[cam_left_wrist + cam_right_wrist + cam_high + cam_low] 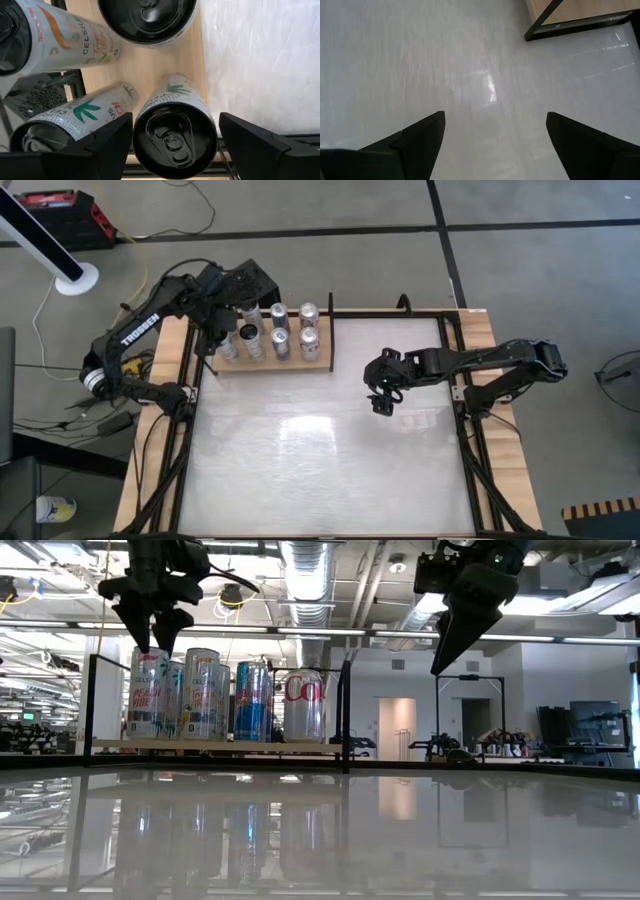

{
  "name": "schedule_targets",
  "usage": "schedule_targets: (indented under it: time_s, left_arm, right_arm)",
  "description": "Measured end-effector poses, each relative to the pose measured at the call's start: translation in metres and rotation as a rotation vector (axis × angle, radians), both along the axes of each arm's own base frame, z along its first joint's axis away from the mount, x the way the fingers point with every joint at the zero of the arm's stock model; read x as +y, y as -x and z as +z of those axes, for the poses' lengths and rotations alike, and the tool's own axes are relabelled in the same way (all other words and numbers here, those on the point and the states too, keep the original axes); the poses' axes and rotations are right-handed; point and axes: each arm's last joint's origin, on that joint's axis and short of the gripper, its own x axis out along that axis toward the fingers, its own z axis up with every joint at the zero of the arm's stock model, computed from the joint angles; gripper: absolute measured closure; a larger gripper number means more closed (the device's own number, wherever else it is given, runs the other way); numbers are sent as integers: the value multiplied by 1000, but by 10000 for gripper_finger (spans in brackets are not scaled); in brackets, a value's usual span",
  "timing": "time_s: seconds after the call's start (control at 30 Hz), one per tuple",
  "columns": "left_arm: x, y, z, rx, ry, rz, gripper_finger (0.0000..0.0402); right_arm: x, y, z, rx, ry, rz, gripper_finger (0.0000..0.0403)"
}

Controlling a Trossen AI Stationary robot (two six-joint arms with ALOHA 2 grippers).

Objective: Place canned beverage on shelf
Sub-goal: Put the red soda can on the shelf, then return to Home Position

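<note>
The shelf (262, 364) is a light wood panel with black rails at the table's far left. Several cans stand upright on it, among them a red-lettered one (303, 705) and a blue one (252, 700). My left gripper (175, 117) hangs open just above a white can with a black top (172, 142) in the shelf's left rows. Its fingers point down, one on either side of the can's top, and touch nothing. My right gripper (383, 402) is open above the bare white table (445, 65), right of the shelf.
A black upright rail (346, 710) marks the shelf's right end, and its corner (540, 31) shows in the right wrist view. Neighbouring cans (75, 117) crowd close to my left gripper's fingers. The glossy white tabletop (320, 470) spreads toward the near edge.
</note>
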Motion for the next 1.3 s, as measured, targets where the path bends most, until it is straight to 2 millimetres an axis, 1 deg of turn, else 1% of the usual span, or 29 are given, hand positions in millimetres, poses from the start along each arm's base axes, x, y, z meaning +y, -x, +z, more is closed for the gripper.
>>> schedule_targets:
  time_s: [0.1, 0.2, 0.37, 0.6, 0.73, 0.87, 1.0, 1.1, 1.17, 1.23, 1.3]
  left_arm:
    - [-2, -1, 2, 20, -20, -7, 122]
    - [-3, -2, 8, 15, -45, -6, 122]
    - [-7, -7, 24, -68, -52, -18, 122]
    - [-18, -16, 46, -166, -54, -34, 122]
    - [-32, -27, 56, -301, 49, -74, 122]
    - [-50, -38, 61, -359, 108, -89, 123]
    - [-73, -44, 70, -426, 122, -94, 123]
    - [-91, -45, 77, -513, 162, -71, 123]
    - [-103, -42, 75, -568, 186, -57, 125]
    - [-116, -38, 68, -628, 200, -74, 135]
    - [-129, -34, 58, -700, 209, -93, 150]
  right_arm:
    - [0, 0, 0, 0, 0, 0, 30]
    - [0, 0, 0, 0, 0, 0, 30]
    - [0, 0, 0, 0, 0, 0, 30]
    - [0, -1, 1, -11, 5, 6, 30]
    - [0, -1, 1, -12, 16, 24, 30]
    - [-1, 4, 10, -47, 60, 29, 33]
    - [-2, 22, 32, -134, 105, 4, 40]
    - [-1, 43, 51, -225, 98, -10, 44]
    - [3, 57, 63, -295, 84, -5, 46]
    - [9, 71, 66, -368, 72, 18, 46]
    - [15, 85, 59, -444, 50, 34, 46]
